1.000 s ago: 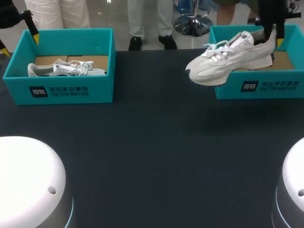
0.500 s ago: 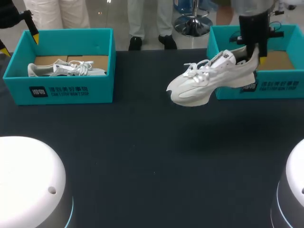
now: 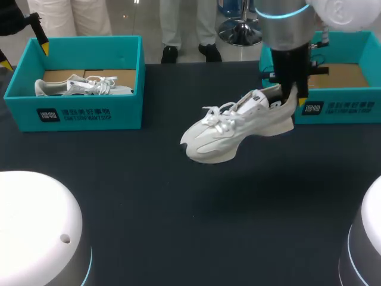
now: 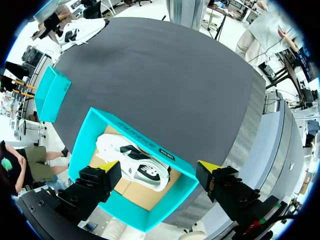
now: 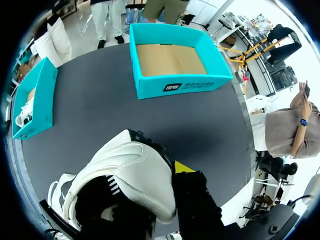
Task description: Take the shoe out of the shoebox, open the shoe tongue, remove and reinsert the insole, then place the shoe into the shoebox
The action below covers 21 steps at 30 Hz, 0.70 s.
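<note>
A white lace-up shoe (image 3: pixel 235 128) hangs over the middle of the dark table, toe pointing left and tipped slightly down. My right gripper (image 3: pixel 290 95) is shut on its heel collar, one finger inside the shoe and one behind. In the right wrist view the heel (image 5: pixel 125 175) fills the space at the gripper (image 5: pixel 160 172), and one yellow fingertip (image 5: pixel 182 166) shows behind it. The right teal shoebox (image 3: pixel 339 107) holds only its cardboard liner (image 5: pixel 172 57). My left gripper (image 4: pixel 157 167) hangs open above the left shoebox (image 4: pixel 135 135), apart from the shoe in it.
The left teal shoebox (image 3: pixel 89 113) at the back left holds a second white shoe (image 3: pixel 83 85), also seen under my left gripper as a white shoe (image 4: pixel 135 162). Both boxes stand along the table's far edge, dark tabletop between them.
My right arm has carried the shoe out of the right shoebox, leftward and toward the table's middle, lowering it. The left arm has not moved.
</note>
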Motion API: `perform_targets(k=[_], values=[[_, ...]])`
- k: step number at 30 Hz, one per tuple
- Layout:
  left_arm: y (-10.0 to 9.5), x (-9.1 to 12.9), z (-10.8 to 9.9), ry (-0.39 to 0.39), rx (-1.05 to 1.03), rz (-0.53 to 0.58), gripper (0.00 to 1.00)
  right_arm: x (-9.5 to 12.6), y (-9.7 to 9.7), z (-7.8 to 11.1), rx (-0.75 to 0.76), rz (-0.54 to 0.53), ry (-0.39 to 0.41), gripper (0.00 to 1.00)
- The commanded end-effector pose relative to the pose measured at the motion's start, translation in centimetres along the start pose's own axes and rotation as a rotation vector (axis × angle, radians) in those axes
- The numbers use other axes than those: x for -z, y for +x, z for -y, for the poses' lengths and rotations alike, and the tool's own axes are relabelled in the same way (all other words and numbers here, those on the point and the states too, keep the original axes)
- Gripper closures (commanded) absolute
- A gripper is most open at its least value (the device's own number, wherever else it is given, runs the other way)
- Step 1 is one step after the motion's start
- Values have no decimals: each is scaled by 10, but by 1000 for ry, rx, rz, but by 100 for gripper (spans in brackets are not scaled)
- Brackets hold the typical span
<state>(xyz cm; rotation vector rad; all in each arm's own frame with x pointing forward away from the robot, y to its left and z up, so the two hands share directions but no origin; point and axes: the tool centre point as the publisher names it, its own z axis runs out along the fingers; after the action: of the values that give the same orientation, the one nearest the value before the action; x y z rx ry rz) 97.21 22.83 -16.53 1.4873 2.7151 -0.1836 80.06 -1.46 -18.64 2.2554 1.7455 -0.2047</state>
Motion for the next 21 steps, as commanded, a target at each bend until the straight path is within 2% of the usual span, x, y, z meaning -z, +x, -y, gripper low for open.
perform_targets(k=[1, 9, 21], values=[[1, 0, 1, -3, -1, 0, 0, -5, 23, 11, 18, 10, 13, 100], [1, 0, 1, -3, -1, 0, 0, -9, 36, 24, 31, 31, 11, 100], [1, 0, 1, -3, -1, 0, 0, -9, 36, 25, 27, 35, 7, 100]])
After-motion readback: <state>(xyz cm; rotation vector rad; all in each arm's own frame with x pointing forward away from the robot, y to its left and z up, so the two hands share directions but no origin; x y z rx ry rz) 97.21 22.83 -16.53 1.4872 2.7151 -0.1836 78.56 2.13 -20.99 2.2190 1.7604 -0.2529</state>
